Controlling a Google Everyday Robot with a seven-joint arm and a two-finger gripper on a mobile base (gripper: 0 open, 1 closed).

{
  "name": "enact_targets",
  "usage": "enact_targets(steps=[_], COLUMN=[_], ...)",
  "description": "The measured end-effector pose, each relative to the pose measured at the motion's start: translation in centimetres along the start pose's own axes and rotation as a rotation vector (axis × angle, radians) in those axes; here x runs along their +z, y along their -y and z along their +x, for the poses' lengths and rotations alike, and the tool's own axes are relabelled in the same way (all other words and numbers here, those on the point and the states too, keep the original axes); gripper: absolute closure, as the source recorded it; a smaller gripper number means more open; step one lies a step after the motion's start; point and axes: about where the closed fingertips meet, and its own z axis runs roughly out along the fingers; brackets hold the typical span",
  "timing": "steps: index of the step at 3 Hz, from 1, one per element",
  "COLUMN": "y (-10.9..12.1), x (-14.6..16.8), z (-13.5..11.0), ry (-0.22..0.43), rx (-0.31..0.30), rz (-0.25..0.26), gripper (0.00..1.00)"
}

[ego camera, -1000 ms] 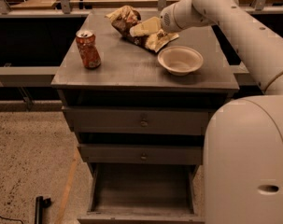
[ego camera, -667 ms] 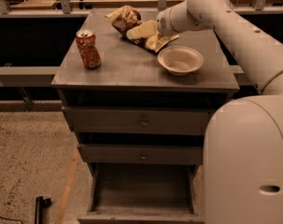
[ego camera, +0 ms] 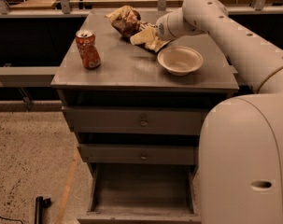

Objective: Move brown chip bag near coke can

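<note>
The brown chip bag (ego camera: 125, 20) lies crumpled at the back of the cabinet top (ego camera: 131, 66), dark brown with pale ends. The coke can (ego camera: 87, 49) stands upright near the left front of the top, well apart from the bag. My gripper (ego camera: 149, 36) reaches in from the right and is at the bag's right end, low over the surface and touching or nearly touching it. The gripper hides part of the bag's right end.
A round white bowl (ego camera: 180, 59) sits on the right of the top, just in front of my gripper. The cabinet has two shut drawers (ego camera: 143, 120) and an open bottom drawer (ego camera: 141, 190). A rail (ego camera: 38, 13) runs behind the cabinet.
My arm has swung a little to the left and my wrist has settled closer to the bag's right end. The bag, can and bowl have not moved.
</note>
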Motion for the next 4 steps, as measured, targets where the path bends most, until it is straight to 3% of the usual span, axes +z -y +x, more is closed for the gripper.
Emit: enact_targets(steps=[2, 3, 4], y=[0.1, -1.0, -3.2], x=[0.2, -0.2, -1.0], z=[0.1, -0.4, -0.9], ry=[-0.038, -0.052, -0.058], rx=[-0.046, -0.067, -0.060], rz=[-0.007, -0.036, -0.091], gripper=[0.65, 0.88, 1.00])
